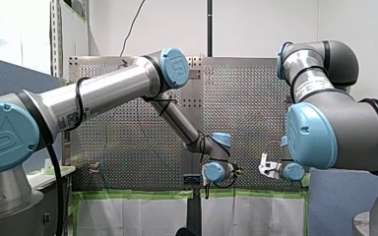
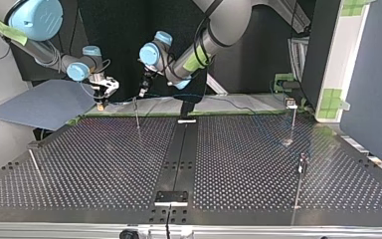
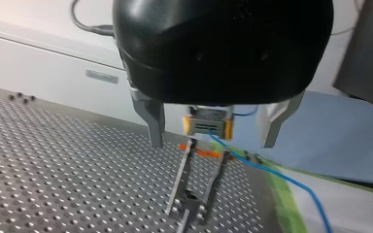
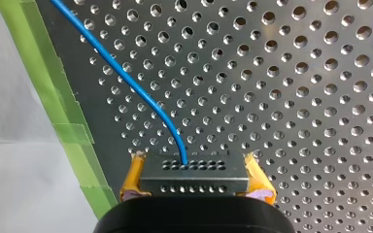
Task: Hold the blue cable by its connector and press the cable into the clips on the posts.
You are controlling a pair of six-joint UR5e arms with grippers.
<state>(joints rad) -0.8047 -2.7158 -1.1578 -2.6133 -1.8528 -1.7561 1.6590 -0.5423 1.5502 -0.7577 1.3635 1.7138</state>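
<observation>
My right pincer is clenched on the connector, with a yellow pad pressed to each end of the dark block. The connector's long axis runs across from pad to pad, and its holed face looks away from the pincer. It is held above the perforated surface.

The cable leaves the middle of that face, heads straight ahead, then bends toward the surface's edge with the green tape. It runs on in a long slant along that edge.

My left pincer is released, its metal fingers spread wide and holding nothing. In the left wrist view the connector shows in the gap between those fingers, further off. The cable trails down from it over the tape. A thin post stands on the surface under the connector, with a small orange piece at its top. Whether the cable touches that piece I cannot tell.

In the top view both pincers hang near the far edge, at the view's left, close together but apart.
</observation>
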